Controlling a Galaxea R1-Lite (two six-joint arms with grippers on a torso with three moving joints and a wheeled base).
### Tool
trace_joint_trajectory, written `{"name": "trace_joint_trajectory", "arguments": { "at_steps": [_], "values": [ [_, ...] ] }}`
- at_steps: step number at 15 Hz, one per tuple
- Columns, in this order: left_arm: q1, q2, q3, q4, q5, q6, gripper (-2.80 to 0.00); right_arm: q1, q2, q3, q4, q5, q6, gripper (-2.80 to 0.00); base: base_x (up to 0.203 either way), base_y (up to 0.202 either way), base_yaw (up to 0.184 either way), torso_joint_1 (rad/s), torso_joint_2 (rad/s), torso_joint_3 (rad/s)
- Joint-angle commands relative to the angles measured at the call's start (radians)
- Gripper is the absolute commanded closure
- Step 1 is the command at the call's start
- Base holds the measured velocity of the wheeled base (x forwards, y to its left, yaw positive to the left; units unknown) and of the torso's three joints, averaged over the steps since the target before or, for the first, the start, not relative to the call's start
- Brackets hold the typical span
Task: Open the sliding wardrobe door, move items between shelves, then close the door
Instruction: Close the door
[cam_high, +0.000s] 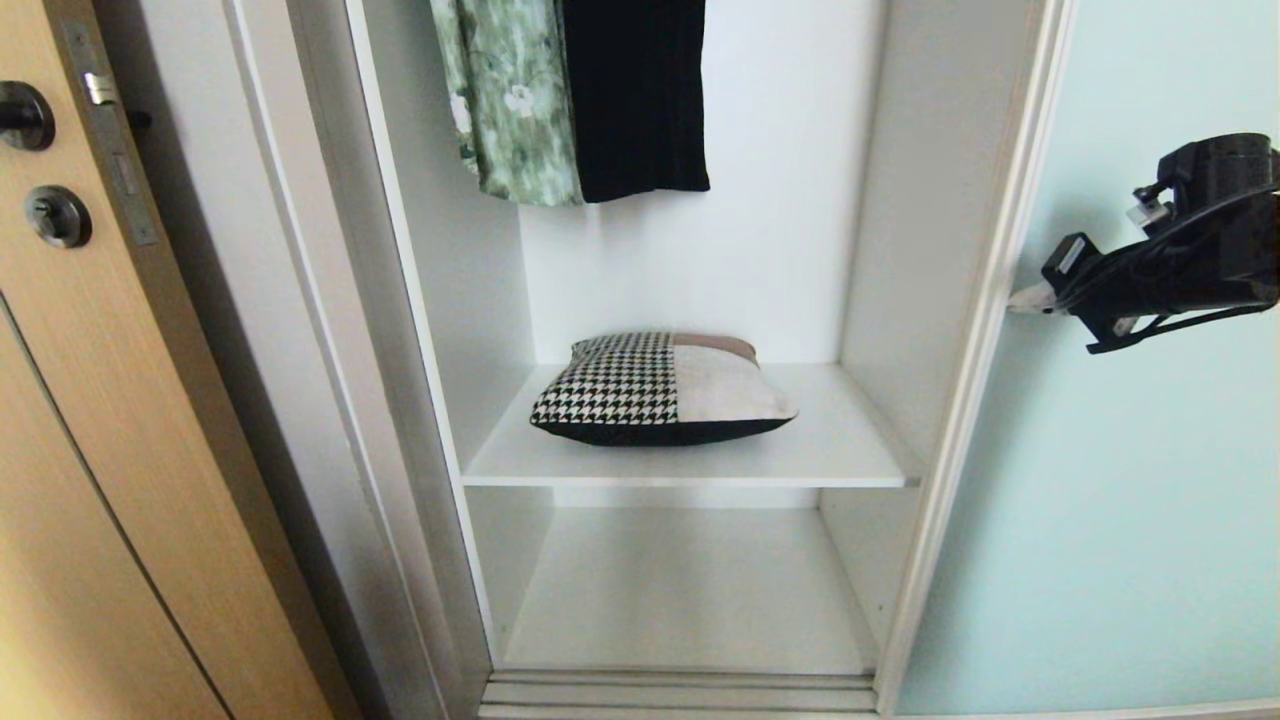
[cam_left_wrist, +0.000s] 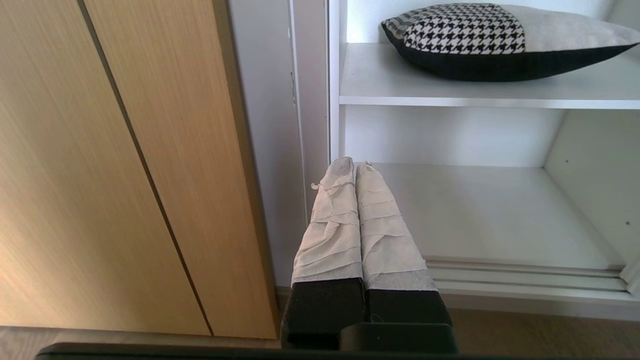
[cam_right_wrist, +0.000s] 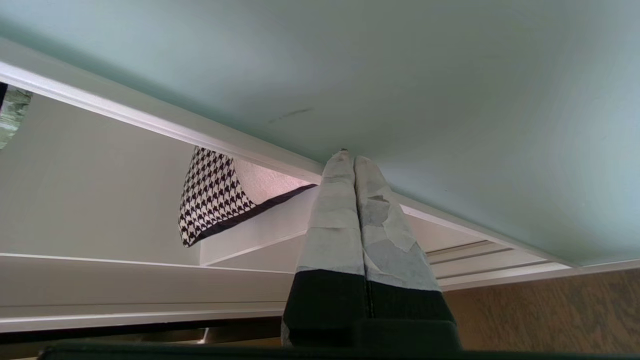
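Head view shows the sliding wardrobe door (cam_high: 1130, 480) drawn aside to the right, its white frame edge standing along the right side of the open compartment; the right gripper (cam_high: 1020, 299) hangs at that frame edge, arm reaching in from the right, tip pointing left toward the opening; its taped fingers (cam_right_wrist: 345, 220) are pressed together with nothing between them, and whether the tip touches the frame I cannot tell. The cushion (cam_high: 660, 390) lies flat on the upper shelf (cam_high: 850, 445), near the middle, long axis running across the shelf's width, houndstooth half toward the left wall, plain half toward the door; the lower shelf (cam_high: 690, 590) sits just beneath. The left gripper (cam_left_wrist: 355, 167) is parked low, in front of the compartment's left front corner, fingers shut and empty. The cushion lies left of and below the right gripper, which seems the nearer one at shelf height; I judge the coming move must push the door left at the frame edge to close it, leaving the cushion where it lies.
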Motion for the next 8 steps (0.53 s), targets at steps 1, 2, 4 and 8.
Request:
{"name": "trace_joint_trajectory", "arguments": {
  "at_steps": [1,2,4,8],
  "values": [
    [0.000,0.001,0.002,0.000,0.000,0.000,0.00,0.015,0.006,0.000,-0.011,0.004,0.004,0.00,0.000,0.000,0.000,0.000,0.00,0.000],
    [0.000,0.001,0.002,0.000,0.000,0.000,0.00,0.021,0.004,0.000,-0.013,0.004,0.003,0.00,0.000,0.000,0.000,0.000,0.00,0.000],
    [0.000,0.000,0.002,0.000,0.000,0.000,0.00,0.038,-0.003,0.000,-0.019,0.001,0.002,0.00,0.000,0.000,0.000,0.000,0.00,0.000],
    [0.000,0.001,0.002,0.000,0.000,0.000,0.00,0.120,-0.027,0.012,-0.017,-0.058,0.002,0.00,0.000,0.000,0.000,0.000,0.00,0.000]
  ]
}}
